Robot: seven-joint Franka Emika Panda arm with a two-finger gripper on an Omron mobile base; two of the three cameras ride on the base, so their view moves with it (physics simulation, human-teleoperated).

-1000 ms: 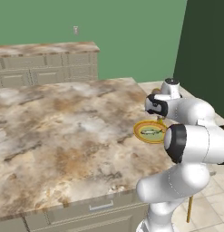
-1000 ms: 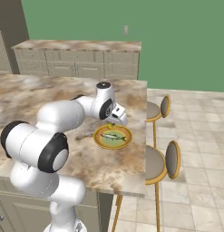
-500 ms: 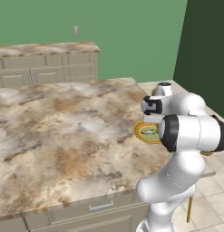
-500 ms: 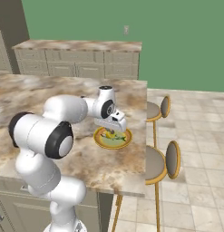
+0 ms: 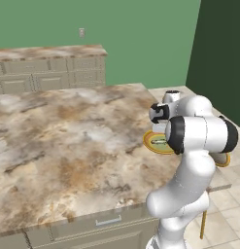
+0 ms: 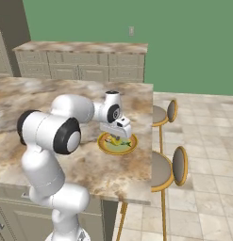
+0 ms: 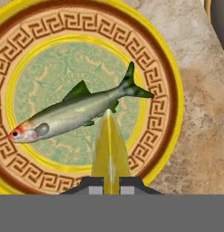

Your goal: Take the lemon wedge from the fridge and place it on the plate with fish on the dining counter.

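Lemon wedge (image 7: 110, 152) clamped in gripper (image 7: 111, 185), directly above plate with fish (image 7: 163, 81).

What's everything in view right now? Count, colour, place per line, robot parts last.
plate with fish: one, yellow rim with brown key pattern and green centre, near the right edge of the dining counter.
fish: one, silver-grey with dark fins, lying on the plate.
lemon wedge: one, yellow, pinched in the claw just above the plate.
dining counter: one, beige-brown marbled slab over beige cabinets.
back counter: one, like stone, against the green wall.
stools: two, grey seats with gold frames, right of the counter.
claw: one, dark tips, shut on the lemon wedge.
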